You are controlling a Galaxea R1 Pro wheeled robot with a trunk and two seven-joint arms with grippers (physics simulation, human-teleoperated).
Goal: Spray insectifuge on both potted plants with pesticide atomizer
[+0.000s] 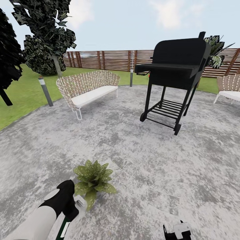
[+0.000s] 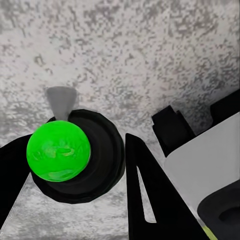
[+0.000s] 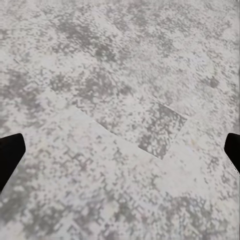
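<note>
From the head view, your left gripper holds the spray bottle right beside the potted plant on the patio, nozzle toward the leaves, presumably for spraying. In the left wrist view, its fingers are closed around the bottle. In the right wrist view, your right gripper is spread wide and empty above the patio.

Flat, even daylight fills the head view under a pale blue, hazy sky; the mottled patio carries almost no cast shadows, even beneath the black grill. Straight lines bow toward the edges, and the fence tilts, as through a wide lens. Both wrist views look coarse and pixelated, the stone texture grainy and soft. No glare shows anywhere.
</note>
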